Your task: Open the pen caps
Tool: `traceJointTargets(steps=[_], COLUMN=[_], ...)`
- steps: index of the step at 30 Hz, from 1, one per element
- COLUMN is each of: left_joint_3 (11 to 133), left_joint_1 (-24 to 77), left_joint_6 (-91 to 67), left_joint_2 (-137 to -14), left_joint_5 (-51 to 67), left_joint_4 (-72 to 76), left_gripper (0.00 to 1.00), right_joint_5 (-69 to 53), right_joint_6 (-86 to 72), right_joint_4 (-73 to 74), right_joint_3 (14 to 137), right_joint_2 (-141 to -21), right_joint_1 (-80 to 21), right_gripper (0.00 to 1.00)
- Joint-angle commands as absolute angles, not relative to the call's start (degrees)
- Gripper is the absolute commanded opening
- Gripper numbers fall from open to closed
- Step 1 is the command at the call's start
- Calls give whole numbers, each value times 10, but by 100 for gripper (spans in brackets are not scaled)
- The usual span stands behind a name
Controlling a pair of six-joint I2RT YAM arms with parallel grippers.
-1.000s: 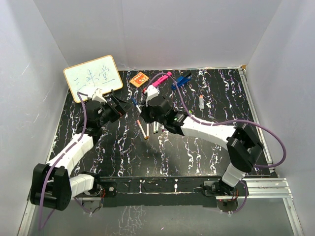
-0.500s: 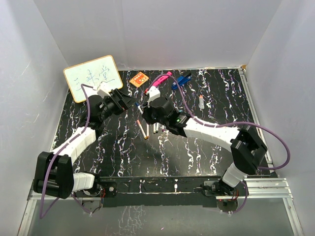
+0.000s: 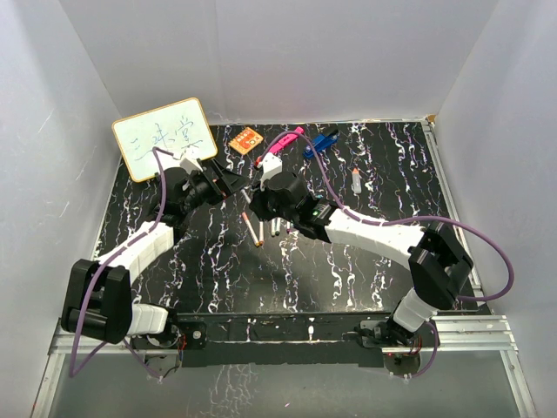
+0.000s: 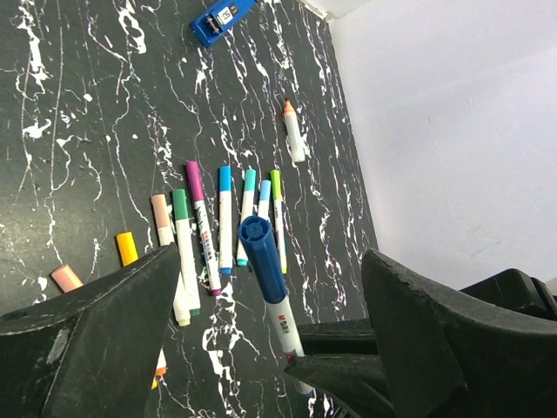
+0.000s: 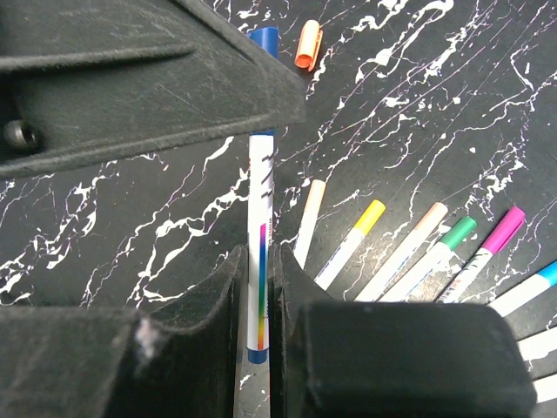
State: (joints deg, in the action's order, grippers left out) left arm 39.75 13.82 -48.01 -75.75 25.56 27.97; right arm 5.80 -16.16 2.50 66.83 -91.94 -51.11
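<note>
Left gripper (image 3: 228,181) advanced toward 3 o'clock, jaws closing around blue cap (image 4: 259,248); right gripper (image 5: 258,261) grasping pen (image 5: 261,192); skewed closure risks slipping.

light: bright, even | shadows: faint | blur: wrist-view foreground slightly soft, perhaps defocused

The counter (image 4: 87,70) was black with white marble veining. The raised pen (image 5: 260,261) was white with a rainbow stripe and a dark blue cap (image 4: 259,244). The lying pens' (image 4: 225,235) caps (image 4: 193,178) ran peach, green, purple, blue, teal and lime; one loose cap (image 5: 307,44) was orange.
</note>
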Motion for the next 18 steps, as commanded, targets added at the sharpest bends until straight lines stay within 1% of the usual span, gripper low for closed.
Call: traceJointTargets(steps=[1, 5, 12, 18], left_joint_3=[417, 416, 419, 417], left_joint_1=[147, 150, 152, 151], left_joint_6=[-478, -484, -487, -492], left_joint_2=[-758, -766, -774, -777], left_joint_5=[268, 270, 268, 264], left_joint_4=[305, 315, 320, 326], left_gripper=[82, 78, 68, 53], right_joint_5=[42, 38, 32, 29], right_joint_6=[-155, -155, -150, -149], right_joint_4=[-17, -18, -18, -19], right_joint_3=[670, 670, 670, 664], right_joint_2=[-899, -902, -902, -903], right_joint_1=[-512, -512, -512, -512], right_gripper=[0, 0, 0, 0])
